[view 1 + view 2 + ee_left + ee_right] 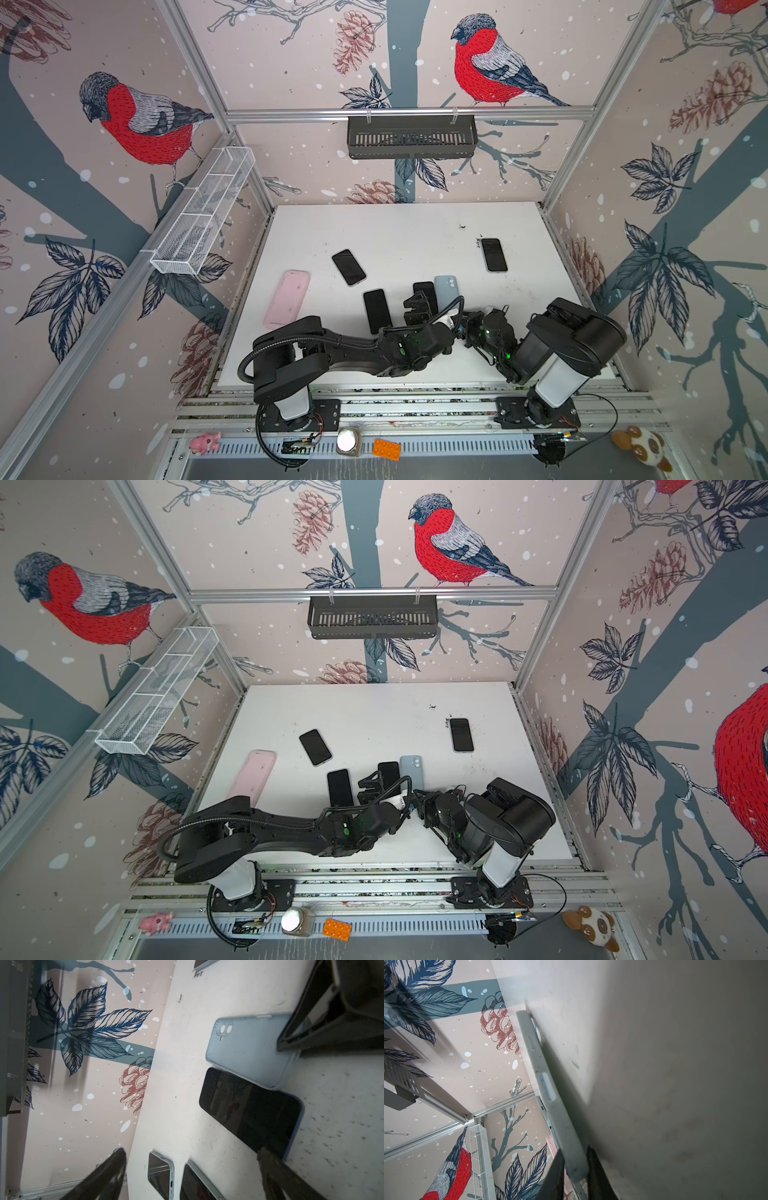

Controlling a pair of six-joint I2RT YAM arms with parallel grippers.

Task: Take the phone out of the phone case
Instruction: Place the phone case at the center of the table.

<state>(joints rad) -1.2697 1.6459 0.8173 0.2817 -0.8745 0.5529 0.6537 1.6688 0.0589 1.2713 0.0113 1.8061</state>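
In a top view, phone (424, 291) and pale blue phone case (445, 286) lie touching toward the counter (395, 232)'s front edge, left hand (415, 306) above. Left wrist: that hand gapes wide. Right wrist: right hand (574, 1150) straddles the case's edge; grip unclear.

— Where's the phone case?
— The pale blue phone case (445, 286) lies open side up on the tabletop (395, 232), near the centre, camera cut-outs at its far end.
— And the phone?
— The phone (249, 1113), blue-edged, dark screen up, lies flat just left of it, long sides parallel.
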